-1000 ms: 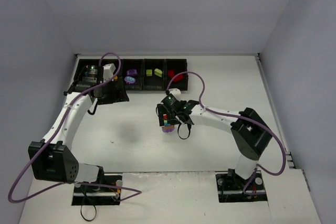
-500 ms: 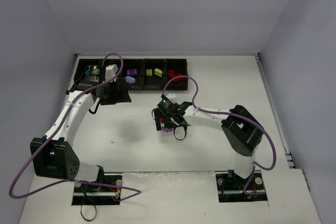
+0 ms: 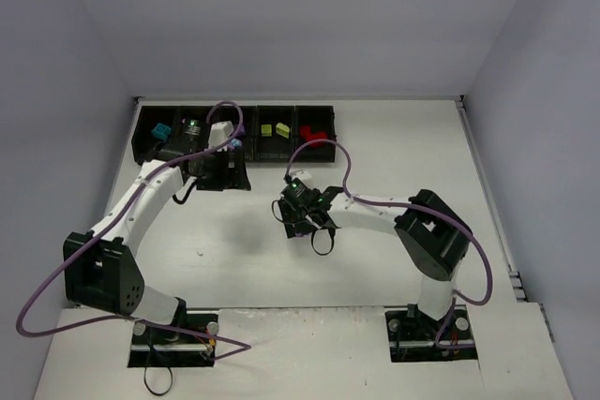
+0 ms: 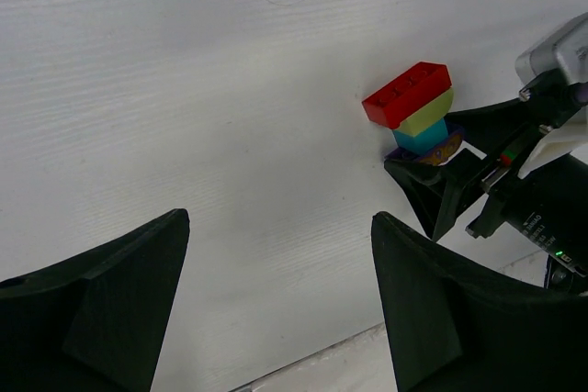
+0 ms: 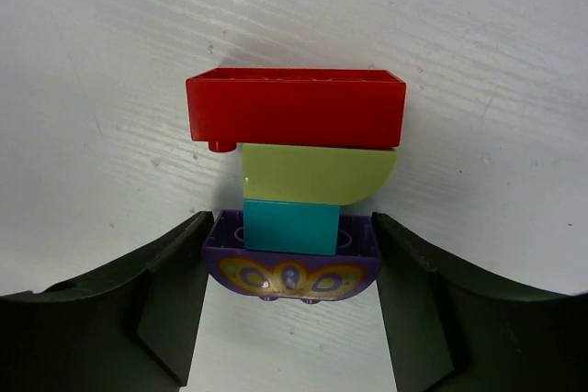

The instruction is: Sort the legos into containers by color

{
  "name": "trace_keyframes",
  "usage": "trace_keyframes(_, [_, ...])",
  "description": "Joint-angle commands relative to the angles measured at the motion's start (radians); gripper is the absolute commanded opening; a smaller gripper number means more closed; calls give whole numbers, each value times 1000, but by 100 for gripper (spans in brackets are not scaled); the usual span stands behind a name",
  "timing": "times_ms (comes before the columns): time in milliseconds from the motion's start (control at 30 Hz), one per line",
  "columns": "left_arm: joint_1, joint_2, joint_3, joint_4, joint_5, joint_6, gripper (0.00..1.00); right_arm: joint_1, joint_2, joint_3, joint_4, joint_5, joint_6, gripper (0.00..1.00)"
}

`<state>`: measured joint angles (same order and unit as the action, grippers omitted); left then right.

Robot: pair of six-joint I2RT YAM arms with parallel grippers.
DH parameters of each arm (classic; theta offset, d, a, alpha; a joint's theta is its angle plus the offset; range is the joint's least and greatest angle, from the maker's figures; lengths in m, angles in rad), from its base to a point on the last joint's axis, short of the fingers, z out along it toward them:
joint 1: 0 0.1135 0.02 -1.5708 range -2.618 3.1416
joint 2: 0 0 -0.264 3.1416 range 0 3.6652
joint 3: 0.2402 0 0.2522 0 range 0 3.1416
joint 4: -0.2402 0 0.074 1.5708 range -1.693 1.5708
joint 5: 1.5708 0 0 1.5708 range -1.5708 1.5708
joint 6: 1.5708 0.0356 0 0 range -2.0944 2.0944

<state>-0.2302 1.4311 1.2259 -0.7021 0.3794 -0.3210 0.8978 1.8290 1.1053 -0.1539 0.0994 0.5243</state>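
**Robot manipulation lab cell**

A bare white table [image 3: 403, 147] is closed in by plain pale walls [image 3: 281, 25] on the left, far and right sides. Two white-and-black robot arms, the left arm [image 3: 141, 205] and the right arm [image 3: 375, 215], are bolted to plates [image 3: 173, 339] at the near edge, with purple cables [image 3: 322, 143] left looping in the open. Only joined black containers [image 3: 296, 124] at the far left and some coloured legos [image 5: 296, 181] are laid out.

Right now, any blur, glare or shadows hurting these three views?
Top external: soft even light, no glare, faint shadow on the table; bricks in the containers are only colour blobs. Left wrist: brick stack sharp, left gripper fingers dark. Right wrist: stack crisp, right gripper fingers nearly black, no blur.
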Motion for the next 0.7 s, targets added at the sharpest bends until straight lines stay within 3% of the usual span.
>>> trace_keyframes(0, [-43,0,35,44,23,33,74,4,-53,-51,14,2,-111,52])
trace_keyframes(167, [-118,28,34,46,27,79,74,6,-102,-76,31,-113,-358,34])
trace_keyframes(200, [-138,37,30,46,30,95,74,4,-120,-81,31,-145,-435,21])
trace_keyframes(300, [-155,46,1,58,35,120,74,4,-138,-84,31,-204,-548,2])
trace_keyframes(667, [-169,49,-74,150,150,103,74,-19,-223,-114,76,-354,-676,0])
